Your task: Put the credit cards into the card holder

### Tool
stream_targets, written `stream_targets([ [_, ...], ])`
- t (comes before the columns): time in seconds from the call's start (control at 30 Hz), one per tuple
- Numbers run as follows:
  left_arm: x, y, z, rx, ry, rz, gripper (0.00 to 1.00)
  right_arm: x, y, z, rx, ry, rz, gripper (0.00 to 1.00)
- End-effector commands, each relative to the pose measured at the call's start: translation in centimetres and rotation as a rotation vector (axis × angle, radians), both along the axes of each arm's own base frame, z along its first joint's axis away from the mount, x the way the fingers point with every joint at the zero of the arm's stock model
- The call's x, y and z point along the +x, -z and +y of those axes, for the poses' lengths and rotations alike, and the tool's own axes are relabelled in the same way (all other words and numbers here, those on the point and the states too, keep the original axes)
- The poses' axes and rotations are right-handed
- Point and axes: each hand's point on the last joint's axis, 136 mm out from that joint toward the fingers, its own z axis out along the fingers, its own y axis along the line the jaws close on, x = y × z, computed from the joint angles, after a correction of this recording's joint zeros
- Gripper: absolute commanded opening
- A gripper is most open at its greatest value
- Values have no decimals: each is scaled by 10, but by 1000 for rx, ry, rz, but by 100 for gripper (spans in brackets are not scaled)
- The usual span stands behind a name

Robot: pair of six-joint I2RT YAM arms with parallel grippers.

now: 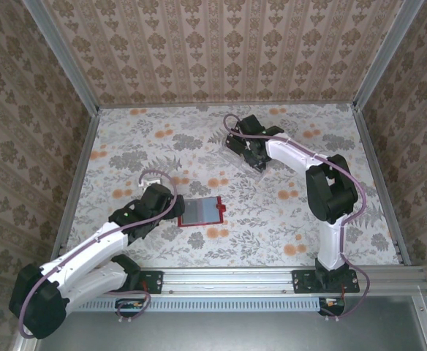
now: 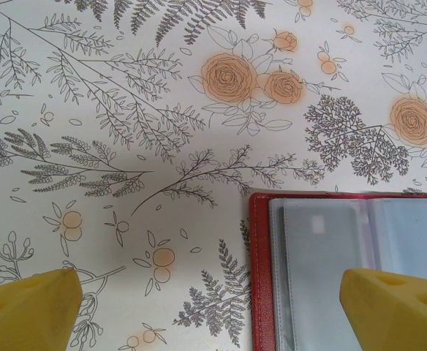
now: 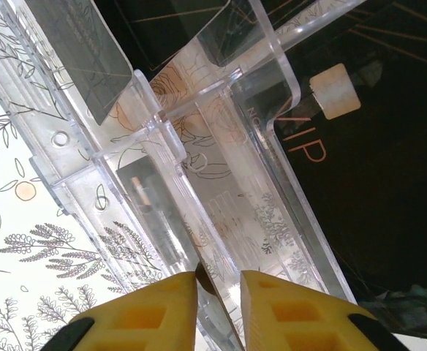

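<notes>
While the right gripper [image 3: 219, 296] hangs over the clear plastic tray [image 3: 162, 139] at the far side of the table [image 2: 126, 183], its jaws stand nearly together with only a slim gap. A small dark edge sits in that gap beside a clear partition wall, and I cannot tell whether that is a card gripped or merely plastic nipped. Black credit cards [image 3: 367, 197] lie in the tray just beside that partition. Risk noted: if the fingers close on the partition rather than on a card, the tray may lift or drag with the arm and spill its cards. A card pinched by one corner could also twist loose on the way across. The red card holder [image 2: 261, 292] lies open and flat near the middle of the table, well apart from the tray, grey pockets up and, as far as seen, unfilled. The left gripper [image 2: 213, 307] hovers at the holder's edge, jaws fully wide, holding nothing. One of its fingers overhangs the pockets and could obstruct delivery.
</notes>
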Motion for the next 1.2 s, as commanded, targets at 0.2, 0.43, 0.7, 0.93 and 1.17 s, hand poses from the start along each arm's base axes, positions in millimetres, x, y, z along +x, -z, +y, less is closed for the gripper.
stream_targets([
  [0.2,4,-7,0,-2,9,-18,100,-8,-6,13,39,-115,26,15],
  [0.43,4,-8,-2,-9,17,-16,100,-9,-18,25,73,-223,30,9],
  [0.7,6,-8,-3,-7,20,-16,100,-7,-29,28,70,-258,21,0],
  [0.93,7,-5,-3,4,23,-3,100,-13,-77,39,171,-228,-76,0],
  [1.17,5,0,-1,24,23,12,100,-55,-114,86,447,-204,-112,0],
])
